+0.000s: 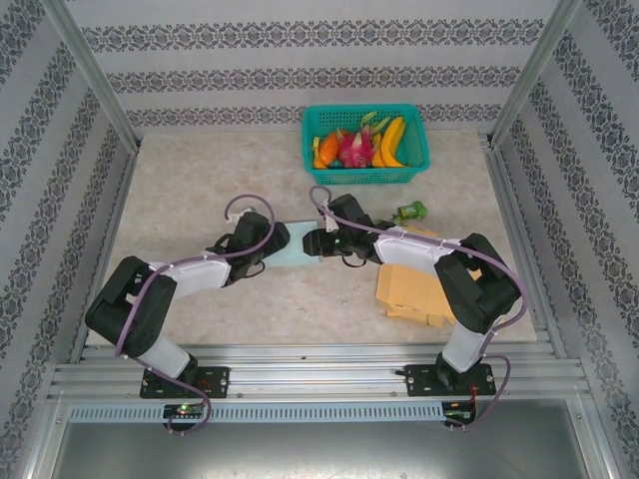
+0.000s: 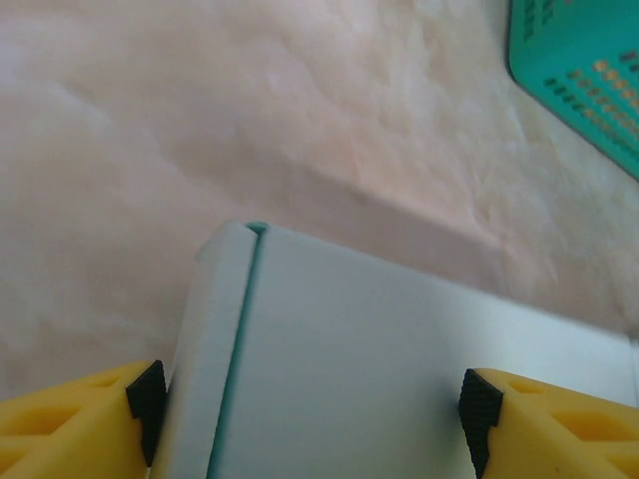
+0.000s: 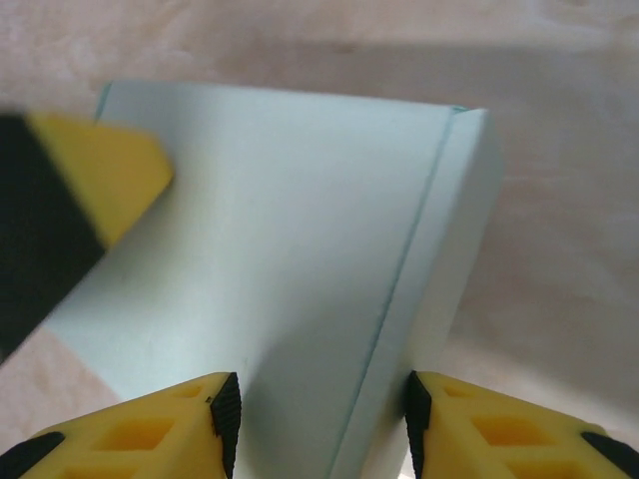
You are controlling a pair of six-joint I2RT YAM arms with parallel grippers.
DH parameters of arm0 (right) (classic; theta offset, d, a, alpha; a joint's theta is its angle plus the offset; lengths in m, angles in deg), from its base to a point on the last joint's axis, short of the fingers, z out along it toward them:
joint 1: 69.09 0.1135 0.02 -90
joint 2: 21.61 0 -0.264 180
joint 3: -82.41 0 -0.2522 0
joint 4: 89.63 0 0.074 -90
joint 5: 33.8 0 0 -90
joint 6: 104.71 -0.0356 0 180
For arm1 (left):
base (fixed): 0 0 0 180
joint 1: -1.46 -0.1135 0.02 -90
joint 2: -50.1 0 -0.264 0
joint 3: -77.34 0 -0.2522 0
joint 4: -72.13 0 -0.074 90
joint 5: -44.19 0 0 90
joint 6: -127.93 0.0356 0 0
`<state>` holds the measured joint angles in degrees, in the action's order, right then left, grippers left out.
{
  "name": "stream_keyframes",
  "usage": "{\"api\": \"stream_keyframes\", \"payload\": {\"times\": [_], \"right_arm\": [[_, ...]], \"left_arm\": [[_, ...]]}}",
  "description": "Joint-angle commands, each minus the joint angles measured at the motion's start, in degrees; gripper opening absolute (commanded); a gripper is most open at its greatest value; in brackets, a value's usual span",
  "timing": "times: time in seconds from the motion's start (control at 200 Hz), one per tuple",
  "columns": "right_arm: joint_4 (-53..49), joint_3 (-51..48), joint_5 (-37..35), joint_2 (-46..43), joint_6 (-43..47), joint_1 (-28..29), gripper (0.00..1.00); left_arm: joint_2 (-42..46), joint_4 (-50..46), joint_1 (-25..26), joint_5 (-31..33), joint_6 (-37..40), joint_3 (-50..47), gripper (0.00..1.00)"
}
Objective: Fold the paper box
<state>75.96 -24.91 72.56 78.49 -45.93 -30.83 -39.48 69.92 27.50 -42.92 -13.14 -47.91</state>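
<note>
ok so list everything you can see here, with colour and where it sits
box: 1, pale blue-green, table centre, between the grippers
basket: 1, teal, far edge of the table
fruit: several, orange, yellow and pink, in the basket
green item: 1, green, right of the box, too small to identify
card sheets: count unclear, tan, near right of the table
table: 1, beige
left arm: 1, black and white, near left
right arm: 1, black and white, near right
left gripper: 1, yellow with black pads, at the box's left end
right gripper: 1, same colours, straddling a fold at the box's right end
</note>
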Motion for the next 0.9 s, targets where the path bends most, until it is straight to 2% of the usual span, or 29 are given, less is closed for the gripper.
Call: {"api": "stream_keyframes", "payload": {"times": [0.0, 0.14, 0.51, 0.669, 0.894], "right_arm": [[8.7, 4.6, 2.3, 0.4, -3.6, 4.1, 0.48], [8.8, 11.5, 0.9, 6.3, -3.8, 6.3, 0.48], [8.3, 35.2, 0.9, 25.7, -5.5, 8.7, 0.48], [8.8, 39.5, -0.4, 29.7, -5.1, 9.0, 0.48], [6.9, 42.1, -1.6, 32.2, -3.2, 8.3, 0.49]], "left_arm": [[1.4, 0.8, -2.4, -9.9, 4.2, 3.6, 0.78], [1.0, -2.3, -8.3, -13.1, 6.2, 5.7, 0.77], [-3.3, -11.1, -20.1, -15.9, 16.2, 16.6, 0.78], [-7.7, -10.7, -23.2, -16.2, 19.3, 19.4, 0.78], [-14.5, -7.6, -26.5, -15.8, 18.2, 18.9, 0.76]]}}
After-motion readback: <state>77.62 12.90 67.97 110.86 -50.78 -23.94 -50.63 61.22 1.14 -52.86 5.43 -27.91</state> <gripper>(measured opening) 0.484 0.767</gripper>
